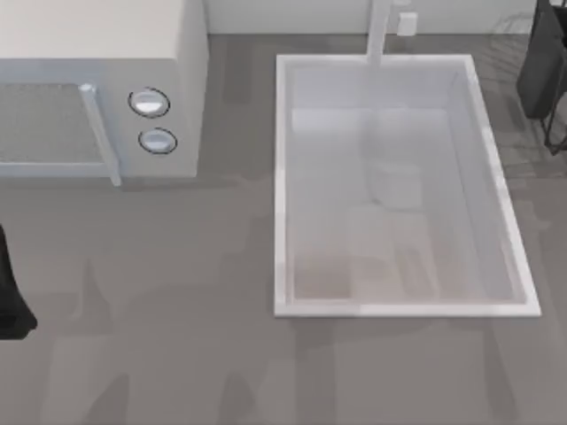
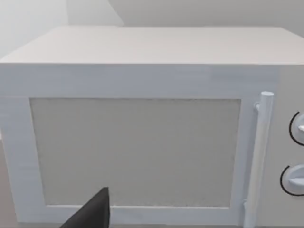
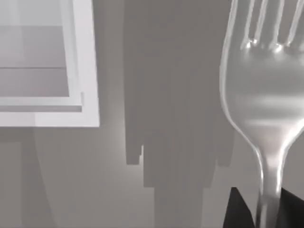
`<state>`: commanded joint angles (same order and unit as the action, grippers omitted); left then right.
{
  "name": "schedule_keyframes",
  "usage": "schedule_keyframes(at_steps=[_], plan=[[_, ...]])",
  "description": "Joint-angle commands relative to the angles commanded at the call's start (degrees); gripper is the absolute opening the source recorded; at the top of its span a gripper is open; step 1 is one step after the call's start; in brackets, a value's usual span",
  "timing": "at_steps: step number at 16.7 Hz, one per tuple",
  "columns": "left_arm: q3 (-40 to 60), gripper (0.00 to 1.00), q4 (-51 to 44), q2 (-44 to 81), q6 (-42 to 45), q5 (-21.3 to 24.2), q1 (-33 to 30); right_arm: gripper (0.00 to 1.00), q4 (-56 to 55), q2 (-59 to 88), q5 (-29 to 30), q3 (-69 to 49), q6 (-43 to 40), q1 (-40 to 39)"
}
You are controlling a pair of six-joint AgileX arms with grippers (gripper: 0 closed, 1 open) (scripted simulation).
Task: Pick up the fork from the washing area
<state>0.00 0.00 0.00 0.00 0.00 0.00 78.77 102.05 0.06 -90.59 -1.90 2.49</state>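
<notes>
Gripping fork (image 3: 263,109) by its handle, right gripper (image 3: 266,209) is clamped, tines out front, clear of sink (image 3: 85,116); left gripper (image 2: 92,213) parked nr microwave (image 2: 142,80), can't tell its state.

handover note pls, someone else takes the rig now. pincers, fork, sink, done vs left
Right pincer: shut on the fork, held over the grey table just outside the sink rim; that arm is out of the top view.
Left pincer: parked at the table's left, facing the microwave.
Sink basin: no fork in it.
Done: fork gripped and out of the sink.
Left: keep the hold steady; nothing else obvious.
</notes>
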Motion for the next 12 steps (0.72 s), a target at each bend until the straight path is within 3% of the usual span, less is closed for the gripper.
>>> schedule_keyframes(at_steps=[4,12], plan=[[0.0,1.0,0.0,0.0,0.0,0.0,0.0,0.0,-4.2,0.5,0.0,4.0,0.0,0.0],[0.0,1.0,0.0,0.0,0.0,0.0,0.0,0.0,-24.2,3.7,0.0,20.1,0.2,0.0]])
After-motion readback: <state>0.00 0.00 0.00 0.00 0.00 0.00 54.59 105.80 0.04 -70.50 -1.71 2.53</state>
